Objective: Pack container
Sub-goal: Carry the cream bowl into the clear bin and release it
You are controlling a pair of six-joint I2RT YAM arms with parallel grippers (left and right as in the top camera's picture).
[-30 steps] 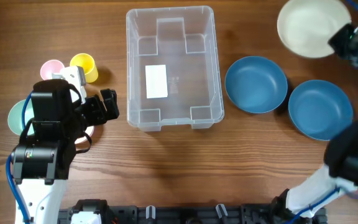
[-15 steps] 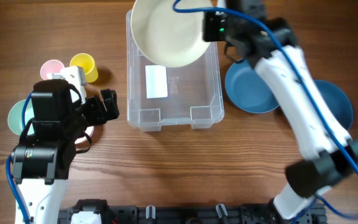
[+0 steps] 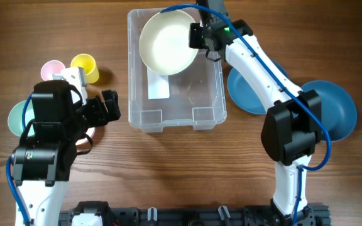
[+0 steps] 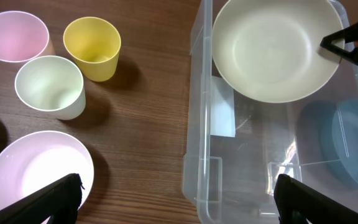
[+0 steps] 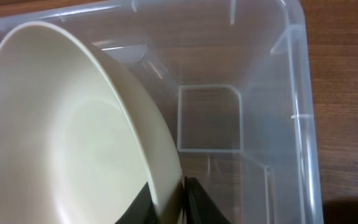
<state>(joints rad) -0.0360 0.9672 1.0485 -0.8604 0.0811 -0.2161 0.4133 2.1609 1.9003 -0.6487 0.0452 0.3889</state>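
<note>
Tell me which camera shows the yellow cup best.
The left wrist view: the yellow cup is large, upright, its open mouth and side clear. Overhead shows it small, from above, beside the pink cup. The right wrist view misses it.

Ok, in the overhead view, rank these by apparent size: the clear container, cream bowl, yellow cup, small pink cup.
1. container
2. cream bowl, raised nearer the camera, yet clearly second
3. yellow cup
4. pink cup, which looks smaller
</note>
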